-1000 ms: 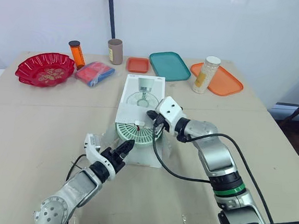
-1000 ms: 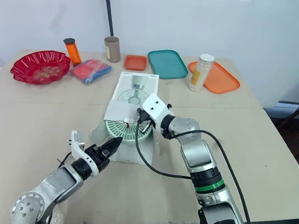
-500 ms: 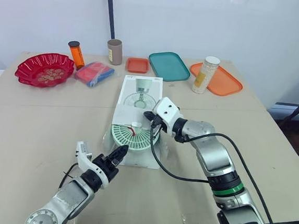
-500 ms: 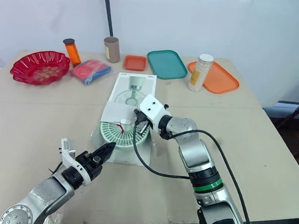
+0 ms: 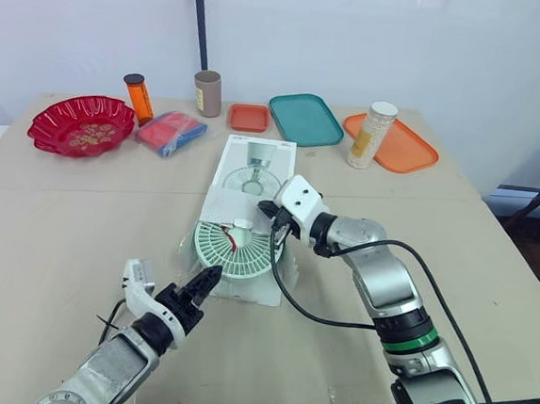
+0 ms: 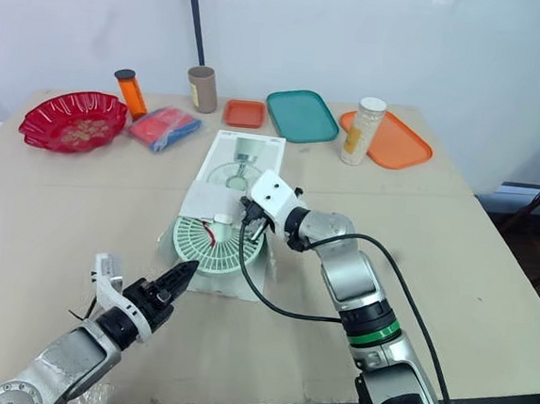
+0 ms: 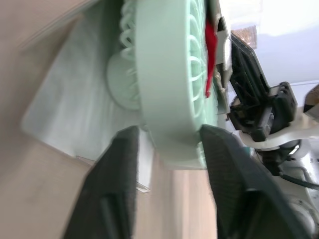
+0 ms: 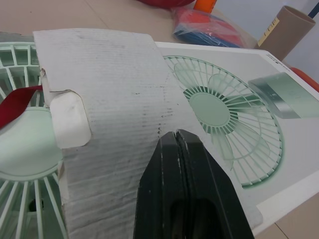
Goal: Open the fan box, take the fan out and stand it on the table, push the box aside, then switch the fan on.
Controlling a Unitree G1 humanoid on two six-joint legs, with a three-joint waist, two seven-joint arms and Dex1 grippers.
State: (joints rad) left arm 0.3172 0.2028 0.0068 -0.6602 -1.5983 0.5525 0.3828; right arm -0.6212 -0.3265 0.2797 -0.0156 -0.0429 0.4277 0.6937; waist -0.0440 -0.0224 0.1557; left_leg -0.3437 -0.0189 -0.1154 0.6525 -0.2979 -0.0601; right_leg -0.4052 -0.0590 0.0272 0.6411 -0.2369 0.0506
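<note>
While the fan box (image 5: 254, 166) is lying flat on the table (image 5: 80, 214), right claw (image 5: 275, 223): its black fingers (image 8: 182, 164) are being pressed together on the box's cardboard flap (image 8: 109, 99), which is being held arched over the fan's edge.
Left claw (image 5: 208, 277): its fingers (image 7: 117, 164) are being held spread, with nothing being gripped; they are hanging just short of the fan's near rim, which is being framed between them in the left wrist view.
Fan (image 5: 235, 250): the mint-green fan is lying face up between the two claws, just ahead of the left claw's tips and right beside the right claw; it is being borne on clear plastic wrap (image 5: 248, 290) at the box's near end.
Red strap (image 5: 233, 240): it is lying across the fan's grille, near the right claw.
In the way: the fan's far edge is being covered by the flap at the right claw, and a black cable (image 5: 286, 293) is being trailed from that claw's wrist past the fan's side.
Beyond the right claw: a small orange tray (image 5: 250, 117), a teal tray (image 5: 305, 118), an orange tray (image 5: 402, 147) and a white jar (image 5: 373, 134) at that tray's edge are sitting well apart from it.
Beyond the left claw, to its left: a red bowl (image 5: 81, 124), an orange bottle (image 5: 138, 97), a blue-and-red packet (image 5: 171, 132) and a cardboard tube (image 5: 208, 93) are sitting well apart from it.
</note>
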